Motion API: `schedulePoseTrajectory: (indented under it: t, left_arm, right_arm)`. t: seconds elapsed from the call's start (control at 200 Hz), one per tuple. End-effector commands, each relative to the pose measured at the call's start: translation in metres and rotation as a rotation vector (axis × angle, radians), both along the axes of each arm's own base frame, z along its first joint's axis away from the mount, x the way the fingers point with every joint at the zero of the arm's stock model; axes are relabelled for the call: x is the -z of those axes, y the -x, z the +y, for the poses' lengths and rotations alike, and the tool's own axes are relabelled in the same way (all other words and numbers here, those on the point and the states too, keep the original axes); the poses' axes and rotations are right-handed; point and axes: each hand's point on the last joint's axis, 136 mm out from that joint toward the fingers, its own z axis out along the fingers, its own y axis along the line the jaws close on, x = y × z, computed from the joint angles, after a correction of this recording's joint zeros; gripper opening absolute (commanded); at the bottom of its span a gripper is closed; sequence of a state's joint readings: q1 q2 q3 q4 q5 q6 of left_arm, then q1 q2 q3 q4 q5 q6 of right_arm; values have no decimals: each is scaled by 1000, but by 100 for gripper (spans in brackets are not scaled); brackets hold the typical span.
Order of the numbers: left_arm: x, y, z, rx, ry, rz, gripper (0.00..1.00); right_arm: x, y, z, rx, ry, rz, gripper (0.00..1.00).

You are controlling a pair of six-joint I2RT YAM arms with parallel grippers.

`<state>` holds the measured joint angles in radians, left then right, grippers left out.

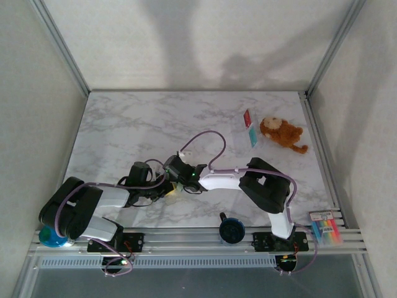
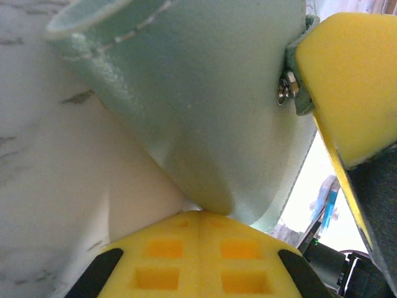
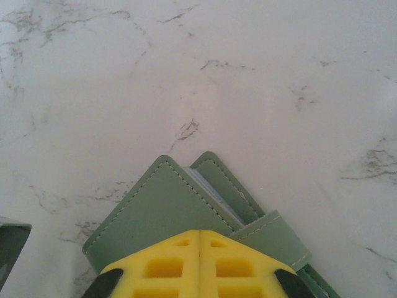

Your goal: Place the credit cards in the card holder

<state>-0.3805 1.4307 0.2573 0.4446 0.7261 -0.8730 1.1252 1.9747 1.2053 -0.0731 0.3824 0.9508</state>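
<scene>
The card holder (image 3: 158, 214) is grey-green, the table (image 3: 248, 74) white marble veined grey.

Marbled white worktop (image 1: 124, 136). Two cards (image 1: 249, 127) at two o'clock, brown toy (image 1: 282, 133) just beside, at their three o'clock. Green holder (image 3: 161, 217) toward six o'clock, one flap lifted.

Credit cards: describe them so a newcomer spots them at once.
On the marble table, go to the far right, where a brown plush toy lies. The credit cards sit just left of it: two thin flat rectangles, one red, one teal-banded.
</scene>
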Motion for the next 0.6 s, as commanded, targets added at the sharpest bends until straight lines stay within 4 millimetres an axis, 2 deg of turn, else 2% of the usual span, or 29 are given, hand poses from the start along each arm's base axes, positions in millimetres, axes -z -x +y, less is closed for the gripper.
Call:
schedulePoseTrajectory:
  t: [0.0, 0.13, 0.36, 0.596]
  left_arm:
    - [-2, -7, 3, -14, 7, -35, 0]
    - [3, -10, 13, -39, -22, -33, 0]
    - [8, -11, 20, -59, -44, -27, 0]
    - [11, -13, 20, -61, -40, -25, 0]
  right_arm:
    - [60, 54, -27, -37, 214, 155, 0]
    - [59, 61, -33, -40, 240, 166, 0]
    - [39, 74, -14, -151, 96, 181, 0]
    - [69, 80, -12, -186, 133, 205, 0]
